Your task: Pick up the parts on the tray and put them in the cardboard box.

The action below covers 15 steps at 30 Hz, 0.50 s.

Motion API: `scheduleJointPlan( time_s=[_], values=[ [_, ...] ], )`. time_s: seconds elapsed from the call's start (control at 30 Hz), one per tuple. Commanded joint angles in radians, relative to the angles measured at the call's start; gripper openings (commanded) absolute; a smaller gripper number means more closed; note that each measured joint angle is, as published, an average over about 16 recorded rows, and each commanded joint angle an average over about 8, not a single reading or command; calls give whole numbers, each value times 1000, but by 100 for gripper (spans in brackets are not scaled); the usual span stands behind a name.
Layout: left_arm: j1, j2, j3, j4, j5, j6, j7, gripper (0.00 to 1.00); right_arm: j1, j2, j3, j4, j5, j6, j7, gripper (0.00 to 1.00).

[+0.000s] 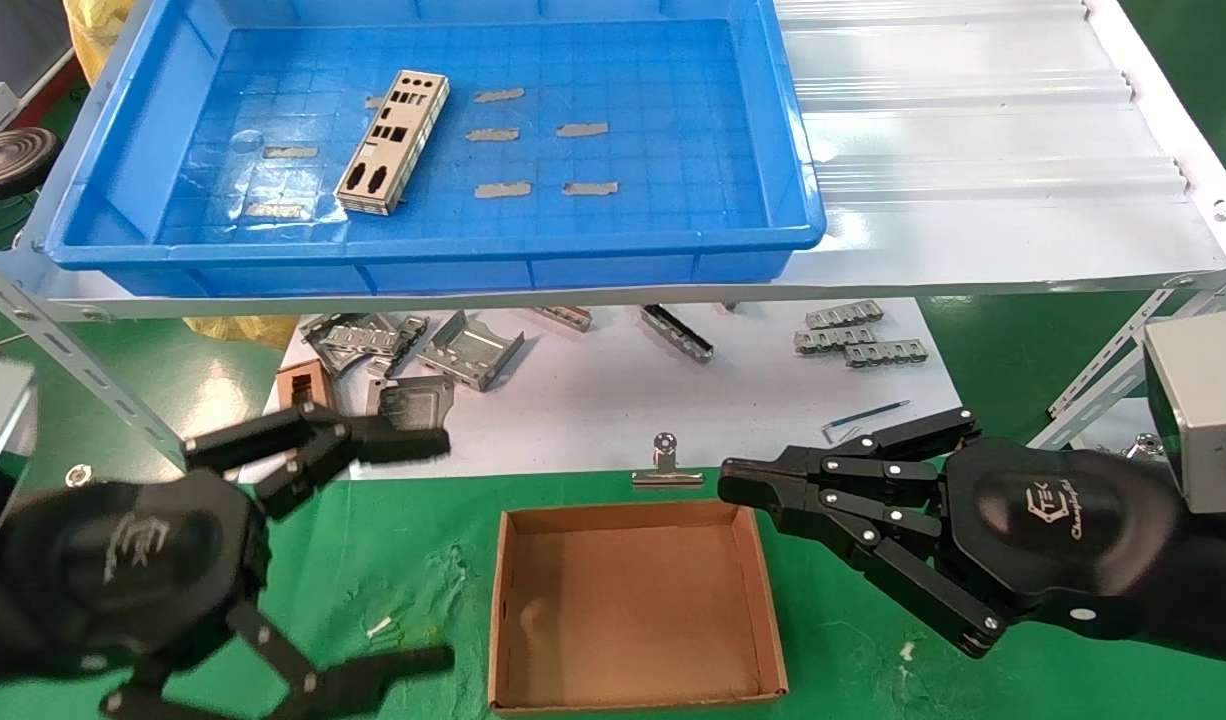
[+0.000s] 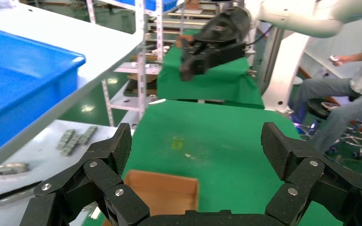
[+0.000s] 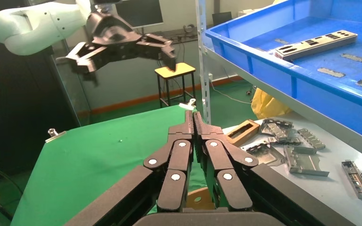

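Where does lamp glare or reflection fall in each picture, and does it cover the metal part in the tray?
Head view: glare sits on the tray floor at its left side and on the white shelf; the metal part lies beside it, uncovered. Left wrist view: the shelf top looks washed bright. Right wrist view: only soft highlights along the tray's rim.

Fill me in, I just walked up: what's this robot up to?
It is moving silver parts from the blue tray into the cardboard box, which holds nothing yet. Neither gripper holds anything: the left gripper is open beside the box, and the right gripper is shut above the box's far right corner.
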Motion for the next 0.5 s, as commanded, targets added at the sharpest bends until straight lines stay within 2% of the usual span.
scheduleJointPlan(
  time_s=[0.03, 0.23, 0.5],
  values=[
    [-13, -1, 0, 7, 8, -5, -3, 100, 0, 0, 0, 0, 0, 0, 0, 100],
    [-262, 81, 59, 152, 168, -39, -29, 100, 0, 0, 0, 0, 0, 0, 0, 100],
    [-570, 277, 152, 541, 380, -133, 9, 100, 0, 0, 0, 0, 0, 0, 0, 100]
  ],
)
